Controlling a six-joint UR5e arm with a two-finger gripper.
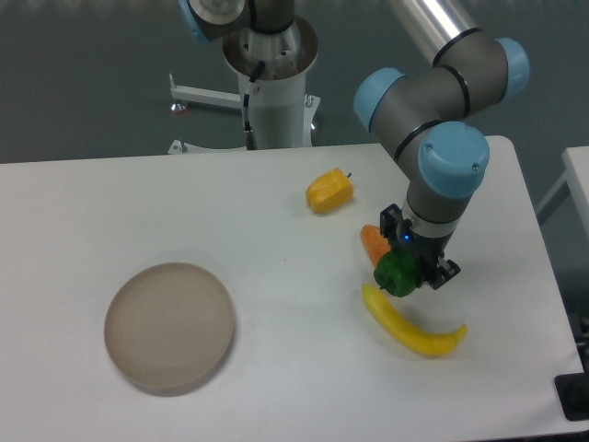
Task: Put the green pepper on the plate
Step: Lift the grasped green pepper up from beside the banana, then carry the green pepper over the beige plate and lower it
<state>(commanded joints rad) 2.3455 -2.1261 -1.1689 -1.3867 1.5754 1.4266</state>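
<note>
The gripper [411,268] clamps the green pepper [397,273], glossy, light and likely slippery, around its lumpy body just above the banana [412,328], well apart from the plate [169,326].

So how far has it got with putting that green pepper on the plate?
Roughly the first step. The gripper has its jaws closed around the small glossy dark green pepper, beside the yellow banana. Whether it is lifted is unclear. Left: carry it across to the round beige-grey plate, which holds nothing, and release.
</note>
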